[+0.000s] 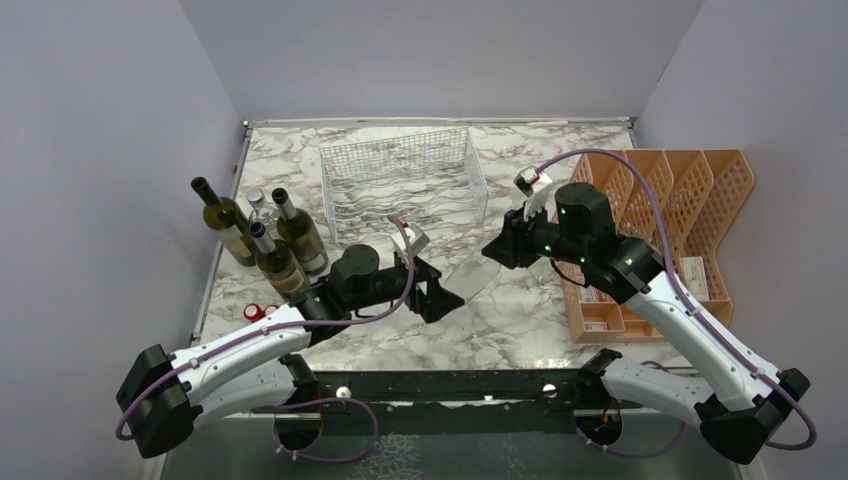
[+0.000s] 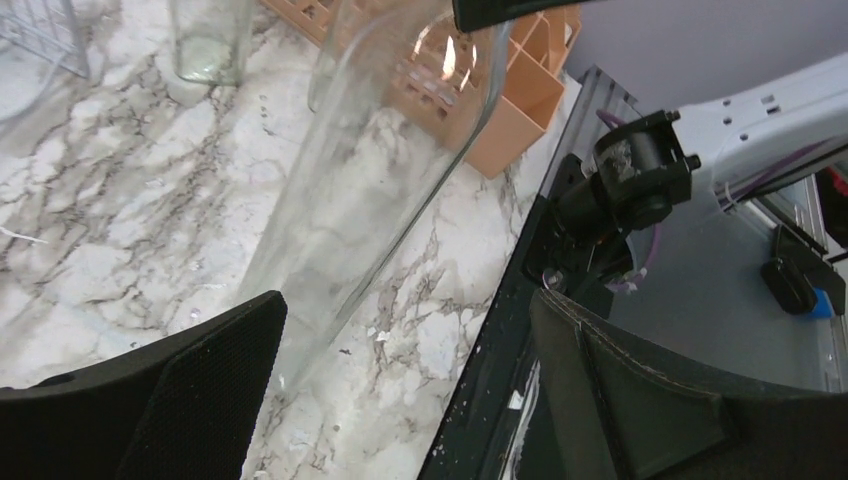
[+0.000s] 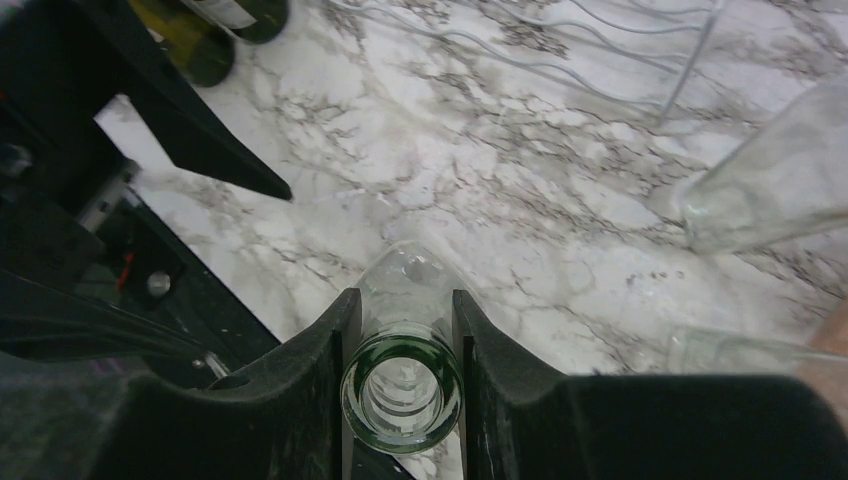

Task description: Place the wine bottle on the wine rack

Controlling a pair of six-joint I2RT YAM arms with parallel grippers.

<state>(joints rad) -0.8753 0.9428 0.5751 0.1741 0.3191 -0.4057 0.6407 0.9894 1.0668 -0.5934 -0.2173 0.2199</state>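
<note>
Here the right jaws clamp the wine bottle (image 3: pixel 405 285) by its neck; left jaws gape near its base.

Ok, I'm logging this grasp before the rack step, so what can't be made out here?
Left wrist view: base of the clear wine bottle partly hidden behind a finger of the left hand.
Top view: the right hand covers its own grip.
Right wrist view: second clear bottle cut off by the right edge.
Top view: labels in the orange divider tray too small to read.
</note>
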